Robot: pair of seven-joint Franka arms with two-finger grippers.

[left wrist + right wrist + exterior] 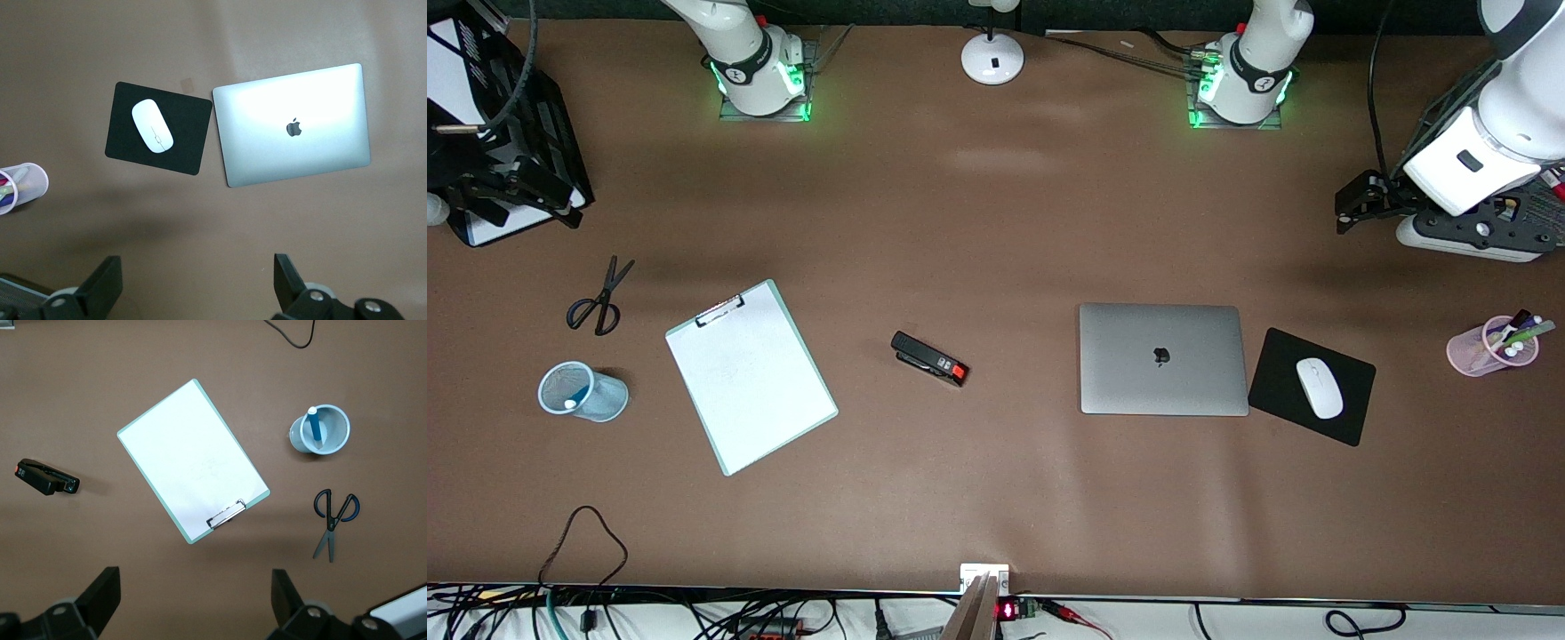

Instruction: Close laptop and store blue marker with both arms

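- Spreading wide apart, the left gripper is holding nothing; it is hanging high over the table at the left arm's end.
- Standing equally open and empty, the right gripper is hanging over the right arm's end of the table. In its wrist view the clipboard, scissors and stapler are lying below it.
- Lying flat with its lid already down and apple logo up, the laptop is sitting just beside the black mouse pad carrying the white mouse.
- Standing white end up inside the light-blue mesh cup, the blue marker is looking stored; both halves of the task are appearing done.
- Waiting clear, both arms are risking little. Trouble would be coming only from a low sweep toward rest, which could be tipping the light cup and spilling the marker, or knocking the pink pen cup near the left arm.
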